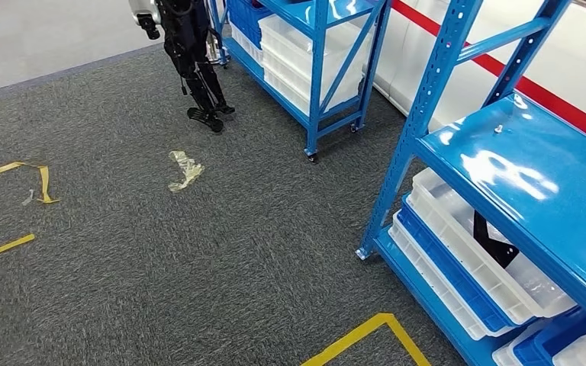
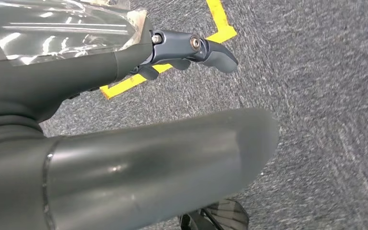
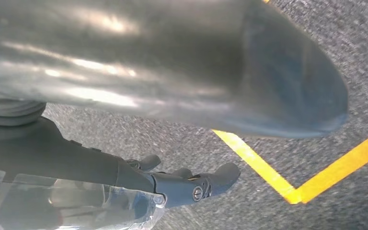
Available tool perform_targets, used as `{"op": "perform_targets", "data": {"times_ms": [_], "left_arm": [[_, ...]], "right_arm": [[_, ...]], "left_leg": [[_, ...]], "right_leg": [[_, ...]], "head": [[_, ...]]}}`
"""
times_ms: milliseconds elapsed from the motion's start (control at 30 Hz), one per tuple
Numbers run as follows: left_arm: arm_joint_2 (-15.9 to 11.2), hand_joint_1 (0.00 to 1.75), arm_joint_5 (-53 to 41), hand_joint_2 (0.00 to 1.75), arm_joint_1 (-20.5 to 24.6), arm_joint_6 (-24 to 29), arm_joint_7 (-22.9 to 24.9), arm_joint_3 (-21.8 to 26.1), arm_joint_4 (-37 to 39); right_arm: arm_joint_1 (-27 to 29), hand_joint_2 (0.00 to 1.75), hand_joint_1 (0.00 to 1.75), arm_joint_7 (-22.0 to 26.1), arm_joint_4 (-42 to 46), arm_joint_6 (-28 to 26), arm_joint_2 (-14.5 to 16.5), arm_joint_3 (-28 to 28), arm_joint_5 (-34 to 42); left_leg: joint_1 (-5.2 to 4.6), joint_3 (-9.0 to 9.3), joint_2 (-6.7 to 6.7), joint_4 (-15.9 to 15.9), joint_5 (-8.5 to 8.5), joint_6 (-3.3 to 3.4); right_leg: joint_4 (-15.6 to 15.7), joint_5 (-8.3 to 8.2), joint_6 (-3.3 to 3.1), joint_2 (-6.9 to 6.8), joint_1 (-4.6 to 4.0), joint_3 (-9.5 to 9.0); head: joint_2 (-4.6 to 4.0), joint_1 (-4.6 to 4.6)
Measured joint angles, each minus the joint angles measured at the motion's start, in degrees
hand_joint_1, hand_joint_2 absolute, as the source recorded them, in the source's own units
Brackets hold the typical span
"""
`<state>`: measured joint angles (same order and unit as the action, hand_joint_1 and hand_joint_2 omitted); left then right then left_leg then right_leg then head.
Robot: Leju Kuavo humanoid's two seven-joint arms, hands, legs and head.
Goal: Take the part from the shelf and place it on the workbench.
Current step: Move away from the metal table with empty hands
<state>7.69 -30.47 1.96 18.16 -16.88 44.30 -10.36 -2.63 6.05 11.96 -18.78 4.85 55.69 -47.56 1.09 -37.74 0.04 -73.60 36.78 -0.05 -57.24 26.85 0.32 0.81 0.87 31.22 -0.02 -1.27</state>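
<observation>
A black angular part (image 1: 493, 241) lies in a white bin (image 1: 458, 221) on the low level of the blue shelf (image 1: 519, 164) at the right. In the left wrist view my left hand (image 2: 124, 139) hangs over grey carpet; its dark fingers (image 2: 196, 50) stretch out with nothing in them. My right hand (image 3: 139, 81) hangs the same way in the right wrist view, its fingers (image 3: 199, 184) straight and holding nothing. Both hands are well away from the shelf's part.
A second blue shelf (image 1: 317, 53) with white and blue bins stands further back. Another robot's dark legs (image 1: 198, 76) stand beside it. A crumpled plastic scrap (image 1: 184, 169) lies on the carpet. Yellow tape lines (image 1: 366, 335) mark the floor near me and at the left (image 1: 15, 183).
</observation>
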Motion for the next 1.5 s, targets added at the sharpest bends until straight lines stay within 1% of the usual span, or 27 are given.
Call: {"op": "perform_targets", "data": {"times_ms": [33,67,167,233,300,367,400,467,533,567,600,667,733,800,833,900,967,1000,1033,1067,1100,1167,1200,1267,1333,1400,1500], "left_arm": [[0.0,0.00,0.0,0.00,-0.1,0.0,0.1,0.0,0.0],[0.1,0.00,0.0,0.00,-0.1,0.0,0.2,0.0,0.0],[0.2,0.00,0.1,0.00,-0.1,0.1,0.2,0.0,0.0],[0.4,0.00,0.2,0.00,0.0,0.2,0.2,0.0,-0.1],[0.5,0.00,0.3,0.00,0.0,0.1,0.2,0.0,-0.1],[0.6,0.00,0.4,0.00,0.0,0.0,0.0,0.1,-0.2],[0.7,0.00,0.5,0.00,0.0,-0.1,-0.1,0.1,-0.3],[0.7,0.00,0.6,0.00,-0.1,-0.2,-0.3,0.1,-0.4],[0.7,0.00,0.6,0.00,-0.2,-0.4,-0.4,0.1,-0.5],[0.7,0.00,0.6,0.00,-0.2,-0.5,-0.5,0.1,-0.5],[0.7,0.00,0.6,0.00,-0.2,-0.5,-0.5,0.1,-0.5],[0.8,0.00,0.6,0.00,-0.2,-0.6,-0.5,0.1,-0.5],[0.8,0.00,0.6,0.00,-0.2,-0.7,-0.5,0.1,-0.6],[0.7,0.00,0.6,0.00,-0.2,-0.8,-0.5,0.1,-0.6],[0.7,0.00,0.6,0.00,-0.1,-0.9,-0.5,0.1,-0.6],[0.6,0.00,0.6,0.00,-0.1,-1.0,-0.4,0.1,-0.6],[0.5,0.00,0.6,0.00,-0.2,-1.1,-0.4,0.1,-0.6],[0.5,0.00,0.6,0.00,-0.3,-1.1,-0.4,0.1,-0.6],[0.4,0.00,0.6,0.00,-0.4,-1.1,-0.4,0.1,-0.6],[0.4,0.00,0.6,0.00,-0.5,-1.1,-0.3,0.1,-0.6],[0.4,0.00,0.6,0.00,-0.5,-1.1,-0.3,0.1,-0.6],[0.2,0.00,0.6,0.00,-0.5,-1.1,-0.3,0.1,-0.6],[0.2,0.00,0.6,0.00,-0.5,-1.1,-0.3,0.1,-0.6],[0.1,0.00,0.6,0.00,-0.5,-1.2,-0.3,0.1,-0.6],[0.0,0.00,0.7,0.00,-0.5,-1.3,-0.2,0.1,-0.6],[-0.1,0.00,0.7,0.00,-0.5,-1.4,-0.3,0.1,-0.6],[-0.2,0.00,0.6,0.00,-0.6,-1.5,-0.3,0.1,-0.6]], "right_arm": [[0.0,0.00,0.00,-0.2,0.0,0.0,0.0,0.0,-0.1],[0.1,0.00,0.00,-0.3,0.0,0.0,0.0,0.0,-0.2],[0.0,0.00,0.00,-0.7,0.1,0.2,0.1,0.0,-0.7],[-0.1,0.00,0.00,-0.8,0.1,0.3,0.1,0.0,-1.0],[-0.1,0.00,0.00,-0.8,0.2,0.4,0.1,0.0,-1.1],[-0.1,0.00,0.00,-0.8,0.2,0.6,0.2,0.0,-1.1],[-0.1,0.00,0.00,-0.8,0.3,0.7,0.3,0.0,-1.1],[-0.3,0.00,0.00,-0.6,0.3,1.0,0.4,0.0,-1.1],[-0.2,0.00,0.00,-0.4,0.3,1.1,0.4,0.0,-1.1],[-0.2,0.00,0.00,-0.4,0.3,1.2,0.4,0.0,-1.1],[-0.1,0.00,0.00,-0.4,0.3,1.2,0.5,0.0,-1.0],[-0.2,0.00,0.00,-0.3,0.3,1.3,0.5,0.0,-1.0],[-0.4,0.00,0.00,-0.1,0.4,1.2,0.6,0.0,-0.9],[-0.5,0.00,0.00,0.2,0.5,1.2,0.6,0.0,-0.8],[-0.4,0.00,0.00,0.2,0.5,1.2,0.7,0.0,-0.8],[-0.4,0.00,0.00,0.3,0.6,1.2,0.8,0.0,-0.8],[-0.4,0.00,0.00,0.3,0.6,1.2,0.8,0.0,-0.8],[-0.4,0.00,0.00,0.4,0.6,1.2,0.9,0.0,-0.8],[-0.3,0.00,0.00,0.4,0.6,1.2,0.9,0.0,-0.8],[-0.3,0.00,0.00,0.4,0.6,1.2,0.9,0.0,-0.8],[-0.3,0.00,0.00,0.4,0.6,1.2,0.9,0.0,-0.8],[-0.3,0.00,0.00,0.4,0.6,1.3,1.0,0.0,-0.8],[-0.4,0.00,0.00,0.5,0.6,1.3,1.0,0.0,-0.9],[-0.4,0.00,0.00,0.6,0.6,1.4,1.1,0.0,-0.9],[-0.3,0.00,0.00,0.6,0.6,1.5,1.0,0.0,-1.0],[-0.3,0.00,0.00,0.6,0.6,1.5,1.0,0.0,-1.0],[-0.5,0.00,0.00,0.6,0.6,1.6,0.9,0.0,-0.8]], "left_leg": [[0.01,-0.98,-0.08,-1.4,-0.15,0.02],[0.03,-0.83,-0.14,-0.4,-1.54,0.09],[0.20,3.85,-1.63,10.7,-7.72,0.40],[0.05,5.46,-2.43,14.4,-8.91,0.76],[-0.26,5.49,-1.74,14.6,-8.96,1.46],[-0.23,5.56,-0.93,14.9,-9.24,2.37],[-0.15,5.58,-0.46,15.1,-9.37,2.72],[-0.26,5.50,0.56,15.1,-9.35,3.05],[-0.35,5.44,1.62,15.1,-9.29,3.10],[-0.35,5.45,2.07,15.1,-9.26,3.08],[-0.35,5.50,2.49,15.1,-9.22,3.02],[-0.49,5.78,3.32,15.1,-9.04,2.70],[-0.73,6.22,4.06,15.1,-8.67,2.03],[-0.70,6.77,4.88,15.3,-8.41,1.28],[-0.55,6.96,4.79,15.2,-8.23,0.89],[-0.34,6.11,2.81,12.8,-6.30,0.24],[-0.28,2.95,0.47,6.0,-2.47,-0.09],[-0.27,1.04,0.09,2.3,-0.93,-0.16],[-0.27,-0.38,-0.06,-0.2,-0.36,-0.19],[-0.25,-0.88,-0.13,-0.7,-1.04,-0.17],[-0.19,-0.29,-0.24,1.2,-2.80,-0.13],[0.07,3.08,-1.45,9.0,-7.17,0.01],[0.16,4.50,-2.08,12.3,-8.50,0.14],[0.03,5.57,-2.68,14.8,-8.97,0.58],[-0.12,5.64,-1.78,15.1,-9.15,1.42],[-0.05,5.81,-0.87,15.5,-9.45,2.29],[-0.17,5.82,0.83,15.7,-9.48,2.84]], "right_leg": [[0.0,0.03,-0.03,0.54,-0.08,-0.06],[0.0,0.05,-0.03,1.13,-0.12,-0.15],[-0.3,0.25,0.29,2.83,-0.29,-0.34],[-0.5,0.47,0.84,3.57,-0.53,0.05],[-0.4,0.49,1.50,4.09,-0.46,0.48],[-1.9,1.30,1.89,3.05,-0.36,1.26],[-4.2,2.49,1.84,2.07,-0.38,2.36],[-11.7,5.86,1.55,0.34,-0.32,6.07],[-17.2,7.66,1.84,-0.10,-0.21,8.84],[-16.9,7.25,2.23,-0.26,-0.16,8.67],[-14.0,6.02,2.69,-0.59,-0.12,7.20],[-5.4,2.95,3.15,-2.58,-0.22,2.63],[-0.7,1.31,2.62,-4.05,-0.56,0.25],[-0.4,1.03,1.75,-3.46,-0.85,0.28],[-0.3,0.87,1.32,-2.96,-0.60,0.07],[0.1,0.50,0.46,-1.99,-0.06,-0.34],[0.1,0.34,-0.04,-1.07,0.07,-0.46],[0.1,0.34,-0.13,-0.56,-0.01,-0.43],[0.1,0.35,-0.13,0.01,-0.09,-0.44],[0.1,0.36,-0.12,0.62,-0.12,-0.50],[0.0,0.38,-0.11,1.28,-0.13,-0.60],[-0.1,0.49,0.08,2.53,-0.20,-0.78],[-0.2,0.59,0.26,3.01,-0.37,-0.74],[-0.2,0.76,0.81,3.72,-0.61,-0.29],[-0.2,0.83,1.50,4.15,-0.50,0.12],[-2.4,2.02,1.80,2.87,-0.42,1.21],[-13.4,7.00,1.49,0.21,-0.33,6.70]], "head": [[0.00,0.03],[0.00,0.04],[0.00,0.14],[0.00,0.15],[0.00,0.15],[0.00,0.06],[0.00,-0.08],[0.00,-0.30],[0.00,-0.33],[0.00,-0.35],[0.00,-0.35],[0.00,-0.38],[0.00,-0.29],[0.00,-0.18],[0.00,-0.14],[0.00,0.02],[0.00,0.22],[0.00,0.25],[0.00,0.26],[0.00,0.27],[0.00,0.27],[0.00,0.27],[0.00,0.26],[0.00,0.23],[0.00,0.25],[0.00,0.12],[0.00,-0.20]]}}
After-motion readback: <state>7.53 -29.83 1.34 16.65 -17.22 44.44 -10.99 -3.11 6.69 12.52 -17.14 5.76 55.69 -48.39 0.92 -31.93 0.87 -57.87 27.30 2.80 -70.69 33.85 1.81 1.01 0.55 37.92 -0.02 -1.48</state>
